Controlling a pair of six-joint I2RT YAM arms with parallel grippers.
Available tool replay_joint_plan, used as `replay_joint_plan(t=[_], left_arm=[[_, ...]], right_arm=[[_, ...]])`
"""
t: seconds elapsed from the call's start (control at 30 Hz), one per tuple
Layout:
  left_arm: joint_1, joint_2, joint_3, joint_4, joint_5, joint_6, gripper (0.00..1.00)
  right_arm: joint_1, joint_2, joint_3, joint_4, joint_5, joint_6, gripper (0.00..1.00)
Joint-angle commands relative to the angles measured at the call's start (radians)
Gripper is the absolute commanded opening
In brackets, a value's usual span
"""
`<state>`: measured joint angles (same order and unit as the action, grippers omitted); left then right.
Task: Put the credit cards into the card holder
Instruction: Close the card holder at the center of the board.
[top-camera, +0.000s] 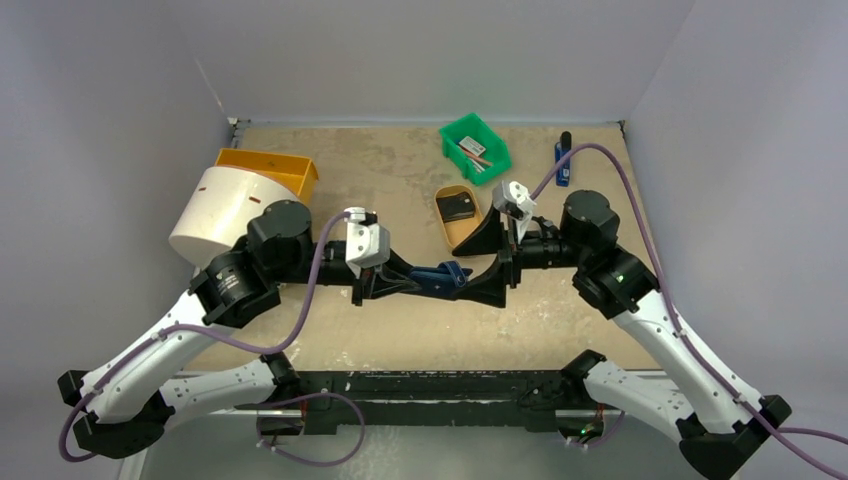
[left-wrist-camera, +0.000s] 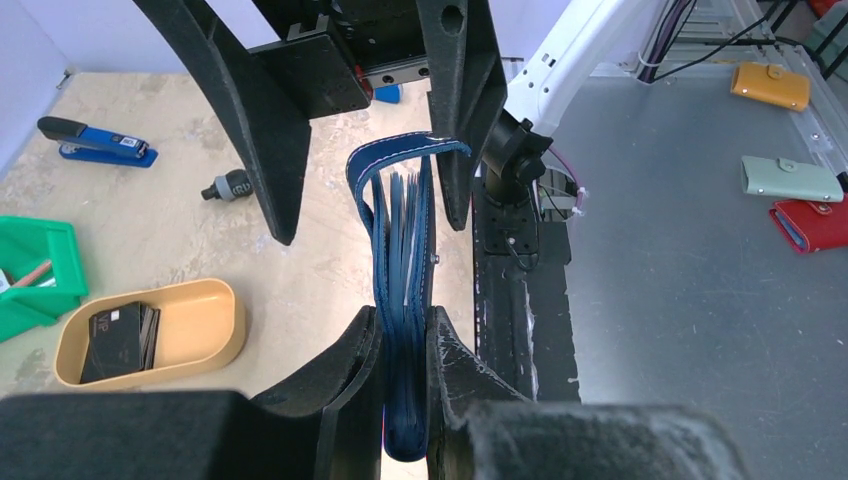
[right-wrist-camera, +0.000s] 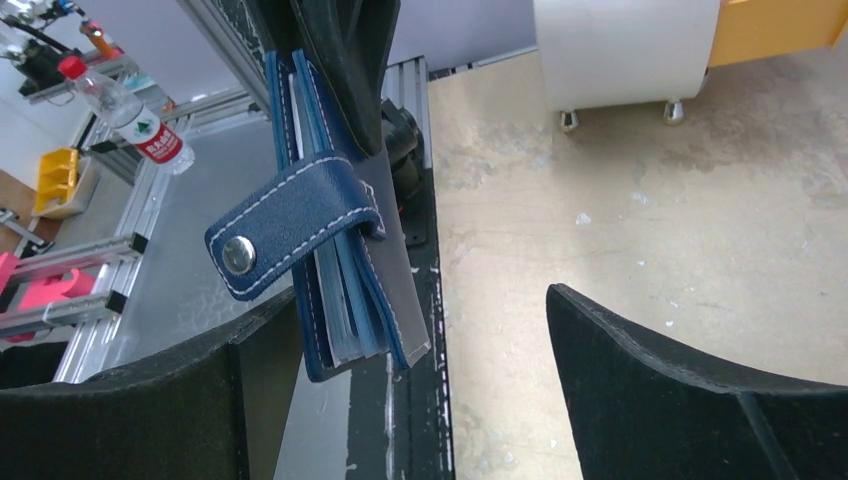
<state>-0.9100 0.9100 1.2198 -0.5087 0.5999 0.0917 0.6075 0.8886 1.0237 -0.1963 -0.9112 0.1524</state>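
The card holder (top-camera: 440, 278), a navy folding wallet with pale blue leaves, hangs above the table's near middle. My left gripper (left-wrist-camera: 405, 350) is shut on its folded spine. The wallet's far edge (left-wrist-camera: 400, 200) reaches between the spread fingers of my right gripper (top-camera: 492, 265). In the right wrist view the card holder (right-wrist-camera: 335, 270) hangs with its snap tab (right-wrist-camera: 290, 225) loose, close to the left finger of my open right gripper (right-wrist-camera: 415, 305). I cannot tell whether it touches that finger. The credit cards (left-wrist-camera: 120, 332), a dark stack, lie in the tan oval tray (left-wrist-camera: 215, 305).
A green bin (top-camera: 474, 147) and a blue stapler (top-camera: 563, 160) sit at the back right. A white cylinder (top-camera: 215, 215) and an orange bin (top-camera: 270, 168) stand at the back left. Other wallets (left-wrist-camera: 790, 180) lie on the grey surface beyond the table's near edge.
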Motion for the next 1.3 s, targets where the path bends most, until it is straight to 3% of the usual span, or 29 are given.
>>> replay_joint_plan(t=[0.0,0.1,0.47,0.7,0.8,0.9,0.93,0.97,1.1,1.27], left_arm=[[-0.001,-0.020,0.048,0.079,0.032,0.027,0.00],[0.000,-0.020,0.050,0.071,0.023,0.036,0.00],[-0.002,-0.032,0.049,0.073,-0.021,0.041,0.00],[-0.002,-0.044,0.020,0.144,-0.087,-0.011,0.00],[-0.001,-0.058,-0.004,0.175,-0.103,-0.033,0.00],[-0.002,-0.073,-0.014,0.206,-0.178,-0.071,0.26],[-0.002,-0.085,-0.018,0.220,-0.243,-0.099,0.52],[0.000,-0.102,-0.030,0.246,-0.334,-0.146,0.60],[-0.001,-0.273,-0.209,0.466,-0.727,-0.368,0.68],[0.000,-0.430,-0.400,0.728,-1.000,-0.677,0.71]], right_arm=[[-0.005,0.017,0.004,0.118,-0.043,0.064,0.88],[-0.005,0.023,-0.007,0.163,-0.049,0.093,0.85],[-0.003,0.045,0.000,0.150,-0.149,0.103,0.47],[-0.002,0.039,0.002,0.181,-0.197,0.141,0.06],[-0.002,0.028,0.001,0.238,-0.194,0.182,0.00],[-0.002,0.009,0.008,0.267,-0.138,0.208,0.00],[-0.002,-0.005,0.008,0.285,-0.089,0.216,0.00],[-0.002,-0.025,0.000,0.320,-0.038,0.234,0.00],[-0.002,-0.109,-0.080,0.589,0.210,0.349,0.00],[-0.001,-0.089,-0.110,0.822,0.389,0.468,0.00]])
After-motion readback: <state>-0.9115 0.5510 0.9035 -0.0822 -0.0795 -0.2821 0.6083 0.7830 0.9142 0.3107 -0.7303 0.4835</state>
